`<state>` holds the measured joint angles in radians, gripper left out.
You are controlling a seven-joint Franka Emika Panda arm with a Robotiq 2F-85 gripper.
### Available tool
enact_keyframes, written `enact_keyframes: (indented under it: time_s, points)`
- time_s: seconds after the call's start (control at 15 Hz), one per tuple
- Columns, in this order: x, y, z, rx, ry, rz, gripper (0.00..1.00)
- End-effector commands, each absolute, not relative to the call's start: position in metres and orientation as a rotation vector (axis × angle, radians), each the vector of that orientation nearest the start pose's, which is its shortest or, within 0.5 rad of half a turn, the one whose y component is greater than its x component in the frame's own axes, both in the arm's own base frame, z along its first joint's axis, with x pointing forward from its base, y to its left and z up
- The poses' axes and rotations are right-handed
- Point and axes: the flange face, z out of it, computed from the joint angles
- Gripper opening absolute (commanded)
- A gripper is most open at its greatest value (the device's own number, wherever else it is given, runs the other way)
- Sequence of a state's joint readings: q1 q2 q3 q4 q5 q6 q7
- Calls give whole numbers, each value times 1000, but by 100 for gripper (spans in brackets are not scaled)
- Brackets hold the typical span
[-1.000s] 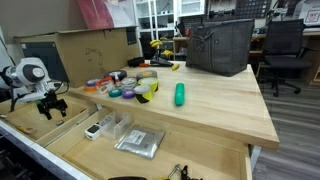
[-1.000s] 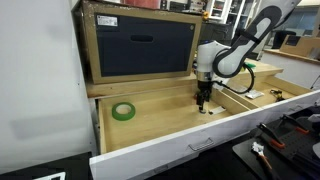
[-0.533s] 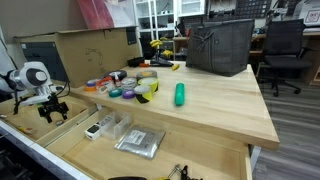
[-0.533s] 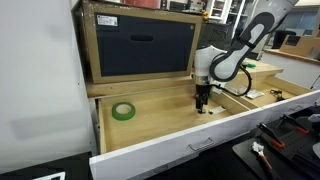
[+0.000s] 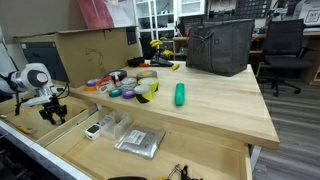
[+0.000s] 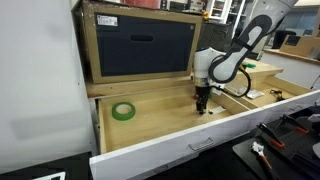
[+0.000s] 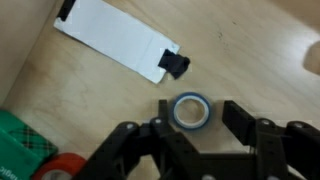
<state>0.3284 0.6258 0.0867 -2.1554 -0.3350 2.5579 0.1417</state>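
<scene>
Where the wooden drawer (image 6: 160, 128) stands pulled out, the claw (image 6: 202, 102) hangs low over its floor, near the front wall. In the wrist view its two black fingers (image 7: 245, 125) are spread wide apart. A small blue tape roll (image 7: 189, 112) lies flat on the wood between them. There is a little gap on each side, so the fingers do not seem to touch it. Just past the roll lies a white card (image 7: 115, 45) with a strip of black tape (image 7: 177, 66) at its end. A green tape roll (image 6: 123, 111) lies well apart, farther along the drawer floor. A big cardboard box (image 6: 140, 45) stands behind the drawer.
</scene>
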Motion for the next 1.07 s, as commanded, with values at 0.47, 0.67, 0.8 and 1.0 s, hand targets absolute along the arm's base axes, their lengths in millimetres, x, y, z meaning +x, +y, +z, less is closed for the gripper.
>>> enact_keyframes:
  time_s: [0.47,0.67,0.8,1.0]
  points:
    - [484,217,105,-3127,-930,286,2]
    - [482,216,129,-3108,-943,233,3]
    - [480,213,149,-3097,-938,197,3]
    - [471,201,183,-3104,-895,138,3]
